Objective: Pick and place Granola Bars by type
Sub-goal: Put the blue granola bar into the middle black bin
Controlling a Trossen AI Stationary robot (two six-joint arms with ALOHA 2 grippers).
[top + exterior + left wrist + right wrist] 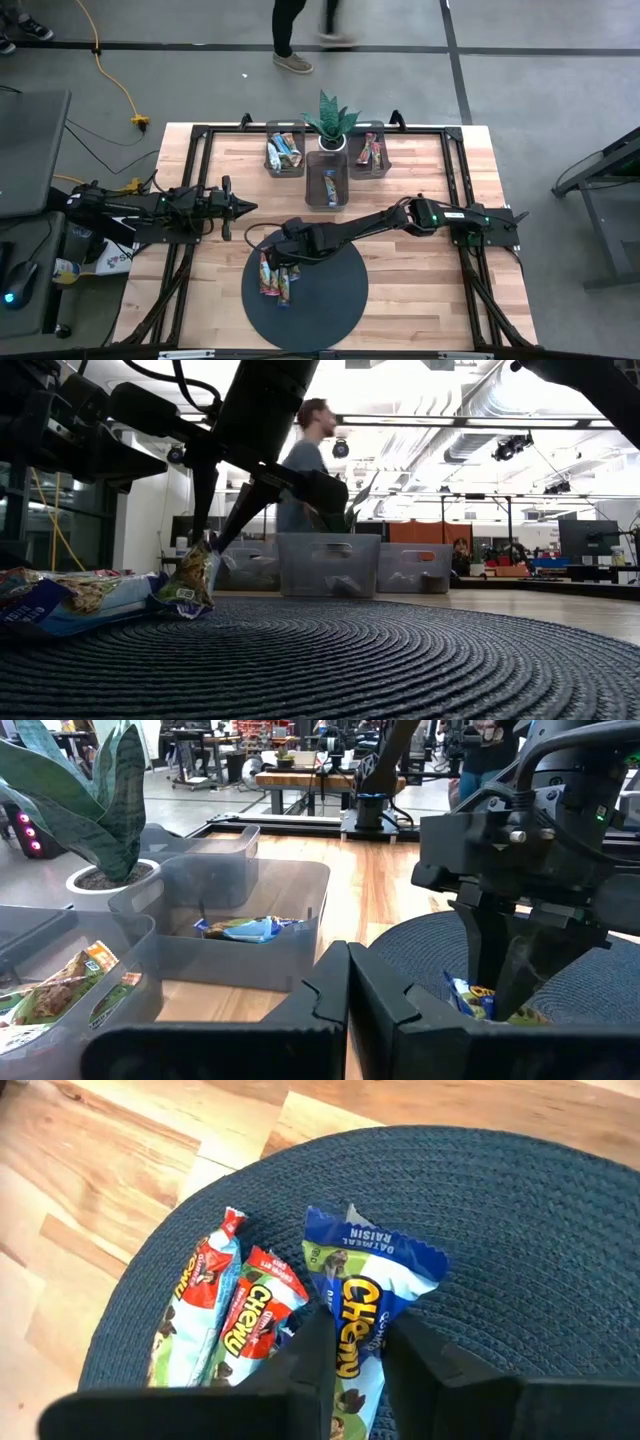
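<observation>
Evidently the right tool (348, 1342) has its two fingers pinched around the blue Oatmeal Raisin bar (368, 1295), one finger on each long side, so the thin wrapper can be lifted by its edges instead of being pressed flat. That bar lies on the dark round mat (330, 300) at its left side, touching two more Granola Bars (225, 1305), both red-wrapped with pale parts, which wait loose because their type has yet to be dealt with. Beyond the mat, three grey bins (328, 180) stand near a potted plant (331, 122), each holding wrapped bars, presumably one type per bin. The left tool (248, 208) hangs closed and empty over the bare worktop (420, 190), well apart from the mat, likely parked out of the way. A person (300, 30) walks past beyond the worktop.
</observation>
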